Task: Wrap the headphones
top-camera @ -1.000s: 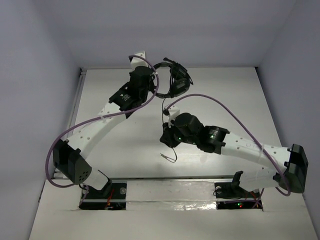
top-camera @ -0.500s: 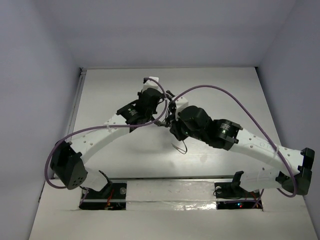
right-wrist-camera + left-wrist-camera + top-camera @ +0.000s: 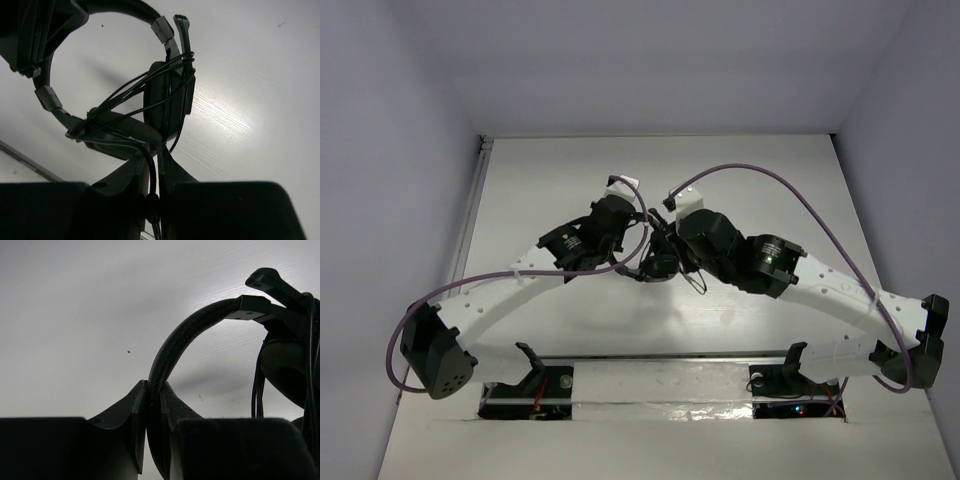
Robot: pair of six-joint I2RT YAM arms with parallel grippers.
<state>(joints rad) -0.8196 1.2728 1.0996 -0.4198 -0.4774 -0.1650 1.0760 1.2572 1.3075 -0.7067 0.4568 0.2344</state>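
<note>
My left claw is clenched on the headband of the headphones, which are held over the table, in the middle between my 2 arms. My right claw is pinching the thin cable, which is already looped around the earcups. I judge 2 risks. If I pull too strongly, the headband can slide out of the left fingers. If I give slack, the loose loops can fall off the cups.
</note>
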